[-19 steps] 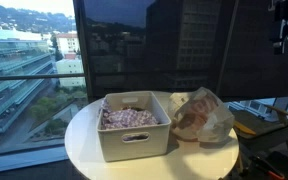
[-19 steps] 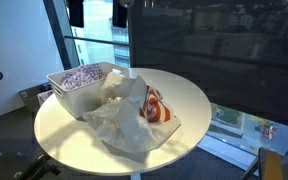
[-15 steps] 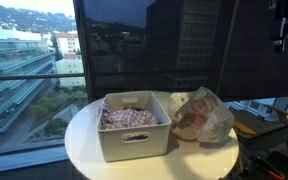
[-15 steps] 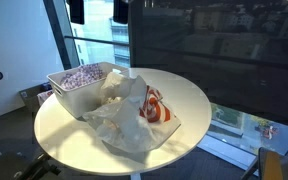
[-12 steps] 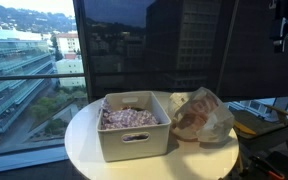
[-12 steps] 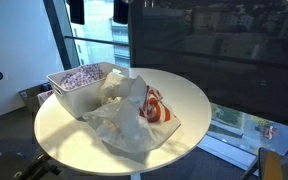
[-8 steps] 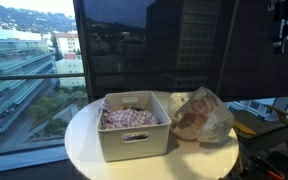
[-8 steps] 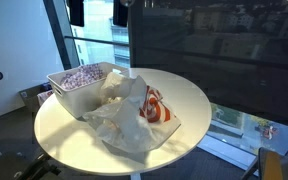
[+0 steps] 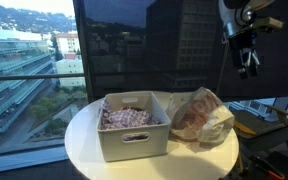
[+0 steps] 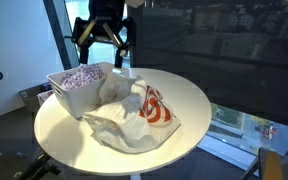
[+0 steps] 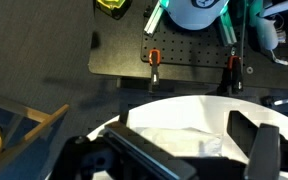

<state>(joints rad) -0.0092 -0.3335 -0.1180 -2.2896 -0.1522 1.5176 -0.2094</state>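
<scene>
You brought gripper into upper frame since prev., wide open, empty; bin held purplish patterned cloth, bag beside.

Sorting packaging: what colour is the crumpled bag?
The crumpled bag is white with red print, clearest in an exterior view.

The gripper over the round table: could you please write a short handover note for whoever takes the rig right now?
Gripper: open, empty, hanging high over the table, touching nothing.
Things: the crumpled white bag with red print lies beside the white bin, which holds a purple-and-white patterned cloth. The wrist view shows the bag beneath the gripper.
Done: nothing gripped.
Left: bag and bin not yet touched.
</scene>
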